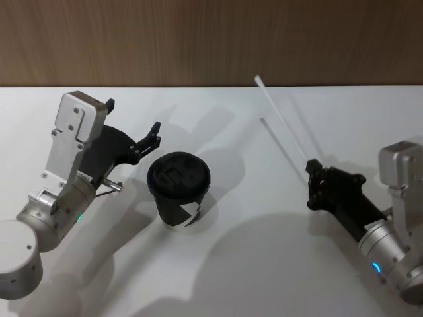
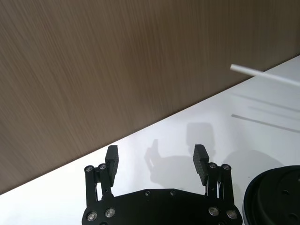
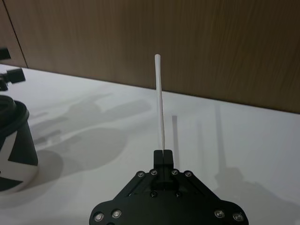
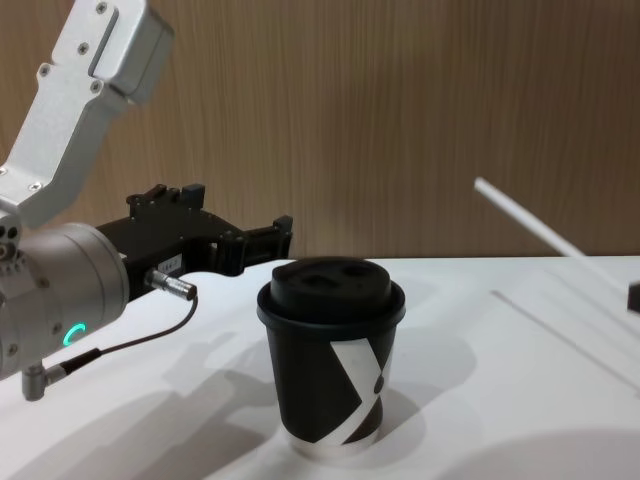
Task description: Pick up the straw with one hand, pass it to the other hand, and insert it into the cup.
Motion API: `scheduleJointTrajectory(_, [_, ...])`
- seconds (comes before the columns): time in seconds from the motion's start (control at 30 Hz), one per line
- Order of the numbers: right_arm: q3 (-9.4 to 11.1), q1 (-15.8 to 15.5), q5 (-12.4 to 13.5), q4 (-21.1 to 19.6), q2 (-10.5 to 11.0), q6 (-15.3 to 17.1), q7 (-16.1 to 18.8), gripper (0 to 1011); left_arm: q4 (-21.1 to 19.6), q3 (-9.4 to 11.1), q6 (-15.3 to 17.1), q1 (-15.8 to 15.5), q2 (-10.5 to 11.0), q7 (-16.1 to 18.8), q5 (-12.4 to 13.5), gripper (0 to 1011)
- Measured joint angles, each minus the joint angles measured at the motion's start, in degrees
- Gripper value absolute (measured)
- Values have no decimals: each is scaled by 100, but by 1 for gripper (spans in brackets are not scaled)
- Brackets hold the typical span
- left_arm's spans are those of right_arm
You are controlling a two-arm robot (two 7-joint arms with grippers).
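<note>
Right gripper [image 3: 163,153] clamps the raised straw [image 3: 160,103]; left gripper [image 2: 156,157] spread wide, empty, seemingly just beside the lidded cup [image 4: 305,375]

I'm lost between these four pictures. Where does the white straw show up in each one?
Head view: the straw slants right of centre, held by the right gripper.
Left wrist view: the straw pokes its tip in against the wood wall.
Right wrist view: the straw juts straight out of the shut jaws.
Chest view: the straw slants up at the right.
Shared landmark: the black-lidded cup, in all four.
</note>
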Motion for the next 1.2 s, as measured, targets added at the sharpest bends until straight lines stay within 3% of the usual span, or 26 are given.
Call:
scheduleJointTrajectory(0.33, [121, 135, 358, -66, 41, -690, 431, 1, 0, 0, 0, 0, 0, 0, 0, 1003])
scheduleJointTrajectory(0.63, [180, 337, 904, -85, 143, -1253, 1045, 1, 0, 0, 0, 0, 0, 0, 0, 1003])
scheduleJointTrajectory(0.9, [193, 578, 1584, -49, 259, -1680, 1796, 1, 0, 0, 0, 0, 0, 0, 0, 1003])
scheduleJointTrajectory(0.97, [193, 599, 1658, -42, 269, -1715, 1857, 1, 0, 0, 0, 0, 0, 0, 0, 1003])
scheduleJointTrajectory(1.2, [157, 846, 2249, 90, 375, -1924, 2550, 2, 0, 0, 0, 0, 0, 0, 0, 1003])
